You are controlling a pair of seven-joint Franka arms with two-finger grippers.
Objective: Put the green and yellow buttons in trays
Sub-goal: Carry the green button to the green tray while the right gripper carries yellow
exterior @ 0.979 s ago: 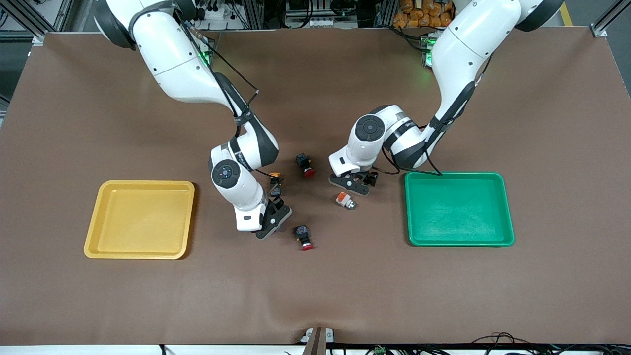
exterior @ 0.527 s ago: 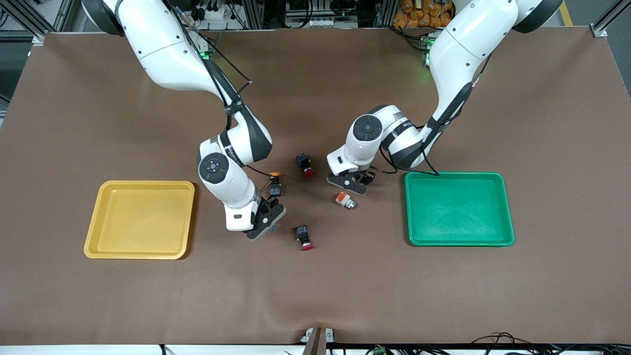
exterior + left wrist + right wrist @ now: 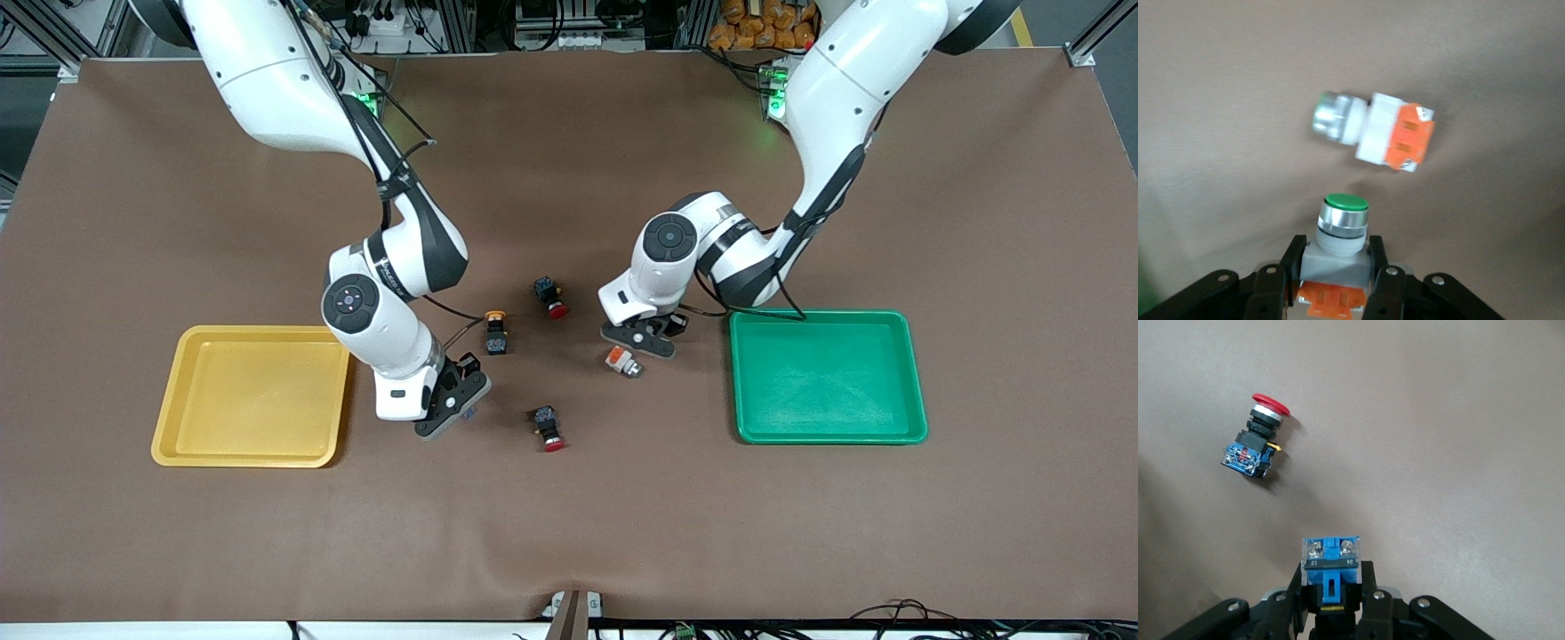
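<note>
A white-grey push-button switch with an orange block and green cap [image 3: 1341,247] sits clamped between the fingers of the left gripper [image 3: 642,336], held up over the brown mat between the middle cluster of switches and the shallow green plastic tray [image 3: 905,373]. A second white-grey switch with an orange block [image 3: 622,361] lies on its side on the mat just beside that gripper, nearer the front camera.

The right gripper [image 3: 452,402] is closed on a black-bodied switch with a blue terminal end [image 3: 1330,577], over the mat near the shallow yellow plastic tray [image 3: 182,391]; its cap is hidden, so I cannot tell the colour.

A black-bodied switch with a yellow-orange round cap [image 3: 495,332] lies on the mat between the two arms. A black-bodied switch with a red cap [image 3: 548,297] lies beside it toward the left arm's end, and another red-capped black switch [image 3: 548,426] lies nearer the front camera. No switches lie in either tray.
</note>
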